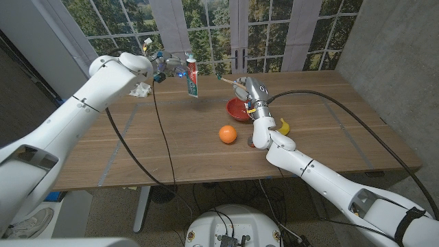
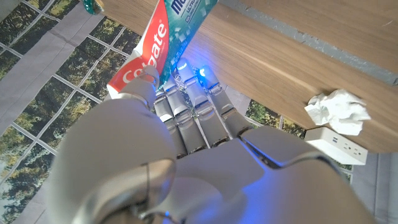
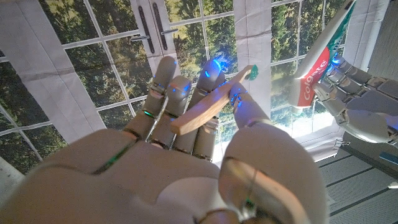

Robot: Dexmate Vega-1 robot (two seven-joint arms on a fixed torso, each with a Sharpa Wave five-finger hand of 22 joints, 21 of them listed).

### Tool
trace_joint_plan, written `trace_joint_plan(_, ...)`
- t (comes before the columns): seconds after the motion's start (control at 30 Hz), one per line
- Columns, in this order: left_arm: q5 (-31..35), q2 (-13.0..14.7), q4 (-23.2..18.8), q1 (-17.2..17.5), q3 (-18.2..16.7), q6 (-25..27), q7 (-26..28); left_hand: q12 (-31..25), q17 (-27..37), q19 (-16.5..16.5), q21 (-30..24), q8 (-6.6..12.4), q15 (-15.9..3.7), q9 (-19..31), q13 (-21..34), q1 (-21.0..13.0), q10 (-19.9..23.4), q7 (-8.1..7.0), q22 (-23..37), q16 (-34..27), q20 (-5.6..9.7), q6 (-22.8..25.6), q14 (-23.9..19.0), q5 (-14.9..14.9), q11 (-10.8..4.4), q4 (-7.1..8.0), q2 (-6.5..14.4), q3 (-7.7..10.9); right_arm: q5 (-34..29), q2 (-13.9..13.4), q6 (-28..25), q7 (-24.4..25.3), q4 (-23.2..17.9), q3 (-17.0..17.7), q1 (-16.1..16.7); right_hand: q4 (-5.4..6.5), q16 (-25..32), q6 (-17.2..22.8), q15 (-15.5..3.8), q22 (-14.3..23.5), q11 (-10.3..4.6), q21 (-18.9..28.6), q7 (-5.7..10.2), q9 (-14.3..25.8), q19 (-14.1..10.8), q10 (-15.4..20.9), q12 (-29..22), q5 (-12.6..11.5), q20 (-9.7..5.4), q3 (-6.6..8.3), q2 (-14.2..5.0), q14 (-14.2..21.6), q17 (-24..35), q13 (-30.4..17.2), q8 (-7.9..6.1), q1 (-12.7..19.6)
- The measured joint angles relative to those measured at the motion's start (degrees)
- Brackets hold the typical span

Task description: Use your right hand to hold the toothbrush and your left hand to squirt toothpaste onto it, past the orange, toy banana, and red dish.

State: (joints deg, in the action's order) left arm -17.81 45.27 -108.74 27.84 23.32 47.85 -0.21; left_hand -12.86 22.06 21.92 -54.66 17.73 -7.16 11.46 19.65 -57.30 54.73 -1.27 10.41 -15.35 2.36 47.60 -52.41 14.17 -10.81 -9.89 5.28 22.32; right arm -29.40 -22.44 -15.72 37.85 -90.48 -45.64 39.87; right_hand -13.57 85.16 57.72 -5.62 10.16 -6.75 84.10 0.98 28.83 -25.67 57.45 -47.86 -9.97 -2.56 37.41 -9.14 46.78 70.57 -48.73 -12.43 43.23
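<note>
Table (image 1: 322,110) with orange (image 1: 228,134), red dish (image 1: 239,110)

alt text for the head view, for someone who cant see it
Over a wooden table, the robot's left hand holds a toothpaste tube up in the air, while its right hand holds a toothbrush pointing toward the tube. A red dish, an orange and a toy banana sit on the table by the right arm, windows behind.
</note>
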Motion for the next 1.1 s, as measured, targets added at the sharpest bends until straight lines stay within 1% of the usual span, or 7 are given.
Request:
trace_joint_plan(0.27,-5.57,0.90,-0.58,0.92,-1.42,1.46,2.36,0.00,0.00,0.00,0.00,0.00,0.00,0.00,-0.28,0.00,-0.01,0.41,0.00,0.00,0.00,-0.01,0.00,0.00,0.21,0.00,0.00,0.00,0.38,-0.15,-0.55,0.11,-0.45,0.45,0.40,0.00,0.00,0.00,0.00,0.00,0.00,0.00,0.00,-0.01,0.00,0.00,0.00,0.01,0.00,0.00,0.00,0.00,0.00,0.11,0.00,0.00)
trace_joint_plan(0.53,-11.28,1.99,-1.53,2.40,-3.61,3.35,5.07,0.44,0.00,0.00,0.00,-0.84,0.00,0.01,-0.53,0.17,-0.31,0.71,0.00,0.00,0.00,-0.31,0.00,-0.22,0.52,0.00,-0.17,0.00,0.98,-0.29,-1.11,0.30,-0.81,0.86,0.69,0.00,0.00,0.00,0.00,0.00,0.00,0.00,0.00,-0.02,0.00,0.00,0.00,0.06,0.00,0.00,0.00,0.00,0.00,0.05,0.02,0.00)
trace_joint_plan(0.6,-12.42,1.99,-1.53,2.40,-3.61,3.76,5.66,0.44,0.00,0.00,0.00,-0.89,0.00,0.01,-0.53,0.31,-0.32,0.71,0.00,0.00,0.00,-0.31,0.00,-0.22,0.53,0.16,-0.31,0.16,0.98,-0.31,-1.11,0.30,-0.84,0.91,0.72,0.00,0.00,0.00,0.00,0.00,0.00,0.00,0.00,-0.02,0.00,0.00,0.00,0.06,0.00,0.00,0.00,0.00,0.00,0.02,0.02,0.00)
trace_joint_plan(0.7,-14.36,2.50,-1.91,3.16,-4.74,4.40,6.72,0.44,0.00,0.00,0.00,-0.89,0.00,0.01,-0.62,0.31,-0.41,0.71,0.00,0.00,0.00,-0.31,0.01,-0.22,0.61,0.24,-0.31,0.24,1.22,-0.31,-1.27,0.34,-0.85,0.96,0.74,0.00,0.00,0.00,0.00,0.00,0.00,0.00,0.00,-0.02,0.00,0.00,0.00,0.19,0.00,0.00,0.00,0.00,0.00,0.15,0.03,0.00)
trace_joint_plan(0.9,-18.20,2.50,-1.91,3.16,-4.74,5.40,8.90,0.44,0.01,0.00,0.00,-1.22,0.09,0.01,-0.79,0.53,-0.85,1.11,0.00,0.00,0.00,-0.70,0.32,-0.22,0.61,0.24,-0.53,0.24,1.22,-0.23,-1.27,0.34,-0.53,1.03,0.68,0.00,0.00,-0.01,0.00,0.00,0.00,0.00,0.01,-0.03,0.00,0.00,0.00,0.00,0.00,0.00,0.00,0.00,0.00,0.01,0.05,0.00)
trace_joint_plan(0.93,-18.54,3.22,-2.08,4.45,-6.42,5.46,9.10,0.44,0.01,0.00,0.00,-1.39,0.09,0.01,-0.79,0.53,-0.93,1.11,0.01,0.00,0.00,-0.70,0.32,-0.22,0.69,0.23,-0.53,0.24,1.22,-0.20,-1.27,0.34,-0.46,1.03,0.62,0.00,0.00,-0.01,0.00,0.00,0.00,0.00,0.01,-0.03,0.00,0.00,0.00,0.00,0.00,0.00,0.00,0.00,0.00,0.01,0.06,0.00)
trace_joint_plan(1.1,-21.14,3.50,-1.87,5.11,-7.32,5.74,10.68,0.44,0.01,0.00,0.00,-1.44,0.09,0.01,-0.99,0.53,-0.93,1.11,0.01,0.00,0.00,-0.70,0.32,-0.22,0.70,0.23,-0.53,0.24,1.92,0.00,-1.63,0.35,0.05,1.04,0.28,0.00,0.00,-0.07,0.00,0.00,0.00,0.00,0.08,-0.03,0.00,0.00,0.00,0.00,0.00,0.00,0.00,0.00,0.00,0.18,0.12,0.00)
